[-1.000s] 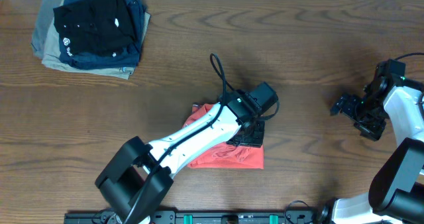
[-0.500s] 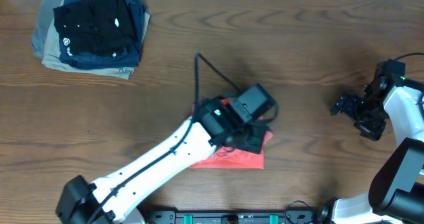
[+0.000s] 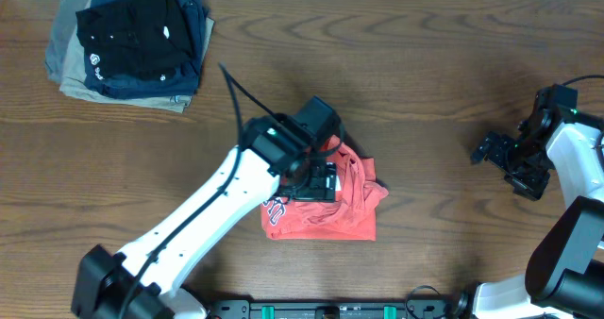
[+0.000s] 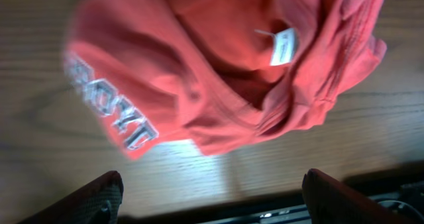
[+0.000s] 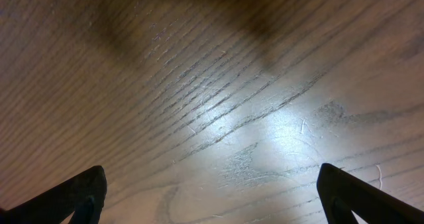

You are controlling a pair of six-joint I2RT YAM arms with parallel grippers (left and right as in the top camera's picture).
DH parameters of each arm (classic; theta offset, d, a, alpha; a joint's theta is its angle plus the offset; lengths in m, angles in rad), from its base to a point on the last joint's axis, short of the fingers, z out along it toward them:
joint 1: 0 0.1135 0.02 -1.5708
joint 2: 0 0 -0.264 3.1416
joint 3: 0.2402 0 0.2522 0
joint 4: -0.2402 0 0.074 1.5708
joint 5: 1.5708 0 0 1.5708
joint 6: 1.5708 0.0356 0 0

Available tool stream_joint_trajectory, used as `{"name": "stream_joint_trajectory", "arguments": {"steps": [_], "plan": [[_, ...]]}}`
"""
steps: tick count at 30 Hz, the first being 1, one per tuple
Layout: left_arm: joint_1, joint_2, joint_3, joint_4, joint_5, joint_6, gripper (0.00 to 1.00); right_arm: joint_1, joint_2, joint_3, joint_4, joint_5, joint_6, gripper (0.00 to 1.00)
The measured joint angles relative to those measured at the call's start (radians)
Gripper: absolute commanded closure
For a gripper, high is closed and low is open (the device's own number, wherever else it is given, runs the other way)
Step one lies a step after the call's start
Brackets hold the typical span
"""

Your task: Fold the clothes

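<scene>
The coral-red T-shirt [image 3: 340, 206] lies folded and rumpled on the wooden table, near the middle front. Its navy lettering shows at the lower left edge. In the left wrist view the T-shirt [image 4: 218, 71] fills the upper part, with a white neck label. My left gripper [image 3: 316, 180] hovers over the shirt's left part; its fingers [image 4: 209, 197] are wide apart and hold nothing. My right gripper [image 3: 495, 154] is off at the right side, away from the shirt, open over bare wood [image 5: 212, 191].
A stack of folded black, navy and khaki garments [image 3: 127, 41] lies at the back left corner. A black cable [image 3: 241, 92] loops up from the left arm. The table's front edge runs just below the shirt.
My left arm has swung left and back, off the shirt's right side. The shirt is more uncovered, and its right edge is now bunched up. The right arm has not moved.
</scene>
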Motion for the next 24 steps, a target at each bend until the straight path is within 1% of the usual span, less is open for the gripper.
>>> {"name": "stream_joint_trajectory", "arguments": {"steps": [4,9,10,11,12,14,16,17,19,20,24], "plan": [[-0.023,0.066,-0.031,0.072,0.025,0.003,0.13,0.000,0.000,0.000,0.000,0.000,0.000,0.01],[-0.043,0.161,-0.035,0.097,0.039,0.018,0.14,0.000,0.000,0.000,0.000,0.000,0.000,0.01],[-0.050,0.177,-0.035,0.103,0.039,0.021,0.16,0.000,0.000,0.000,0.000,0.000,0.000,0.01],[-0.055,0.188,-0.037,0.109,0.042,0.022,0.20,0.000,0.000,0.000,0.000,0.000,0.000,0.01],[-0.061,0.197,-0.037,0.115,0.043,0.023,0.28,0.000,0.000,0.000,0.000,0.000,0.000,0.01],[-0.078,0.213,-0.040,0.135,0.045,0.024,0.45,0.000,0.000,0.000,0.000,0.000,0.000,0.01],[-0.094,0.219,-0.042,0.163,0.050,0.031,0.72,0.000,0.000,0.000,0.000,0.000,0.000,0.01],[-0.102,0.219,-0.042,0.169,0.047,0.036,0.77,0.000,0.000,0.000,0.000,0.000,0.000,0.01],[-0.116,0.219,-0.042,0.183,0.050,0.041,0.92,0.000,0.000,0.000,0.000,0.000,0.000,0.01],[-0.122,0.219,-0.042,0.182,0.050,0.046,0.94,0.000,0.000,0.000,0.000,0.000,0.000,0.01],[-0.143,0.217,-0.042,0.174,0.049,0.052,0.94,0.000,0.000,0.000,0.000,0.000,0.000,0.01]]}}
